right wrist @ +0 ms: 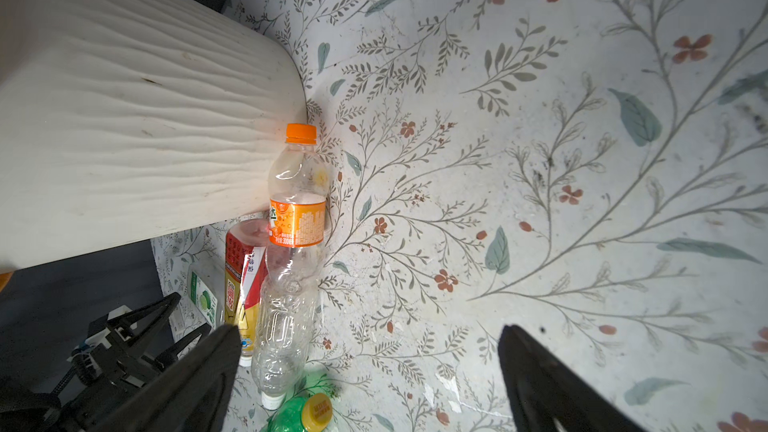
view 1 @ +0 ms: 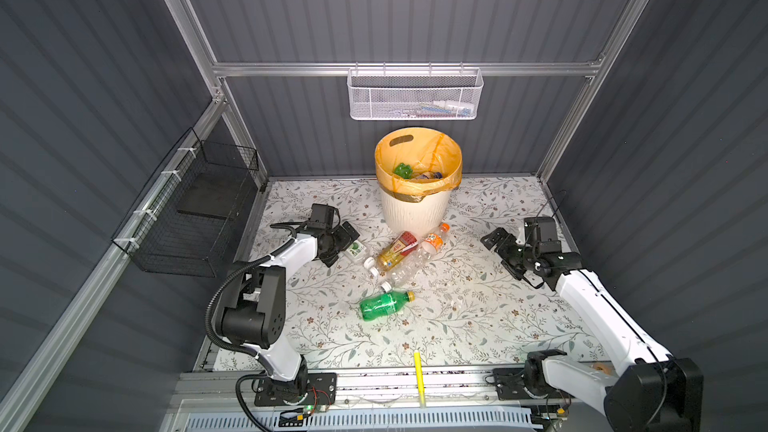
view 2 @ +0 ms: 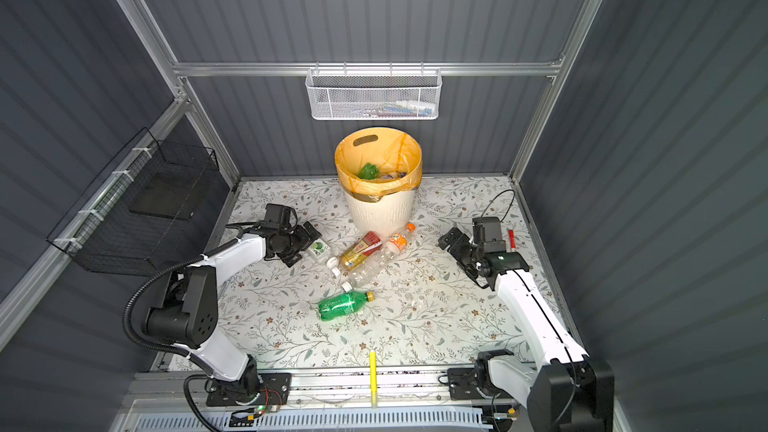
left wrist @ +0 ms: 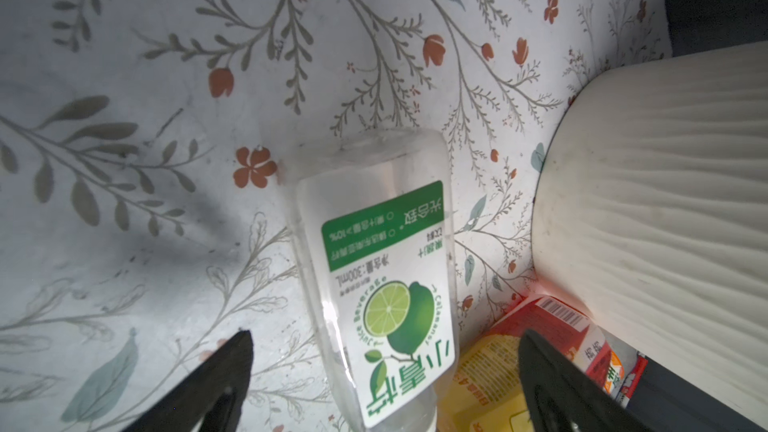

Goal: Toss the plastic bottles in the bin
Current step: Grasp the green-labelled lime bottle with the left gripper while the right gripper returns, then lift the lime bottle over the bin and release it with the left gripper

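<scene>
The cream ribbed bin [view 1: 417,211] with its orange liner stands at the back middle, a green bottle [view 1: 402,169] inside it. In front of it lie a lime-label clear bottle [view 1: 356,250], an amber bottle [view 1: 397,250], an orange-capped bottle [view 1: 434,240], a clear unlabelled bottle [view 1: 409,268] and a green bottle [view 1: 384,304]. My left gripper [view 1: 340,248] is open, its fingers on either side of the lime-label bottle [left wrist: 386,268] without touching it. My right gripper [view 1: 501,254] hangs open and empty to the right of the pile, over bare mat [right wrist: 457,201].
A yellow marker [view 1: 419,374] lies at the front edge. A red pen [view 2: 512,238] lies by the right wall. A white mesh basket [view 1: 415,95] hangs on the back rail, and a black wire basket [view 1: 195,209] on the left wall.
</scene>
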Available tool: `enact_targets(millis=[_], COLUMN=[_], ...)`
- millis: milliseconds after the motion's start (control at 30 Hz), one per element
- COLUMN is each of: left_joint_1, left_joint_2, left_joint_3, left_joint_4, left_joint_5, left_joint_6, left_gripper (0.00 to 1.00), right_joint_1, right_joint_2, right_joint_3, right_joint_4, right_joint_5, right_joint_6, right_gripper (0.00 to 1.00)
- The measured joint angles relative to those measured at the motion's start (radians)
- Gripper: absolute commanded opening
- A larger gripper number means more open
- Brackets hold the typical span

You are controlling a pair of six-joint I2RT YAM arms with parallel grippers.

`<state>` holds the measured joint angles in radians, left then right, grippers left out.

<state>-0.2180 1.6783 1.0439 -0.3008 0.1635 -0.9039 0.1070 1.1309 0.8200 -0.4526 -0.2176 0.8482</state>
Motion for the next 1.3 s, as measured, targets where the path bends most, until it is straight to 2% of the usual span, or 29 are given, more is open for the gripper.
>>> enact_targets(millis=[867,1300], left_joint_1=[-0.091,-0.098], left_joint_2=[0.230,0.275], left_joint_3=[0.258,0.305], left_joint_4=[-0.208,-0.260], left_joint_5=[-0.131,-0.165], left_joint_6=[-0.010,0.010], left_gripper=[0.96,0.72], right_joint_1=[-0.015,-0.045], right_joint_2=[0.153,0.168], right_joint_3=[-0.139,-0.175], right_joint_4=[0.194,0.245], right_joint_5=[-0.075,-0.124], right_joint_6=[-0.020,-0.019], right_gripper=[0.99,0.99])
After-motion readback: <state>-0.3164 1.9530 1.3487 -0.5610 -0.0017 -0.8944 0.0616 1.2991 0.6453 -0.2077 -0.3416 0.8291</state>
